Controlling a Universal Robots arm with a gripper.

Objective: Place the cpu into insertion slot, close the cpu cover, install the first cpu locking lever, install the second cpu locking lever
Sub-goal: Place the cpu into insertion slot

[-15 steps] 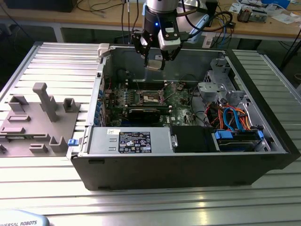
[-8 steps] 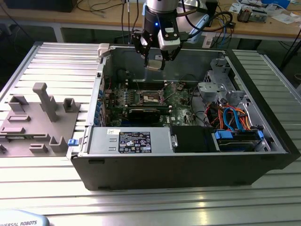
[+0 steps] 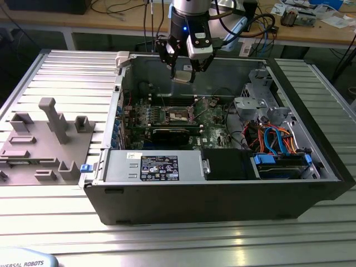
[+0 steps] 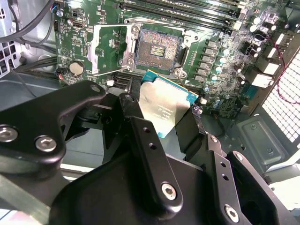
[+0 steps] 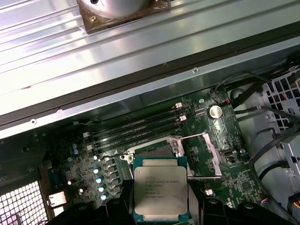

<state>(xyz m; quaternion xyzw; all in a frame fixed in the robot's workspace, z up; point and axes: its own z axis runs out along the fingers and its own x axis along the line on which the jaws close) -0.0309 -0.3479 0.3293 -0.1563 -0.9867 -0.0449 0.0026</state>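
My gripper hangs inside the open computer case, shut on the cpu by two opposite edges. In the second wrist view the cpu shows its silvery top between the black fingers, tilted above the green board. The insertion slot lies bare just beyond it, its dark contact field showing. The cpu cover is swung open beside the slot. In the first wrist view the cpu overlaps the near edge of the insertion slot, with the open cover to one side.
Long black memory slots run beside the socket. A long black card, a power supply and a drive bay with blue and orange cables fill the case. A grey fixture tray sits at the exterior view's left.
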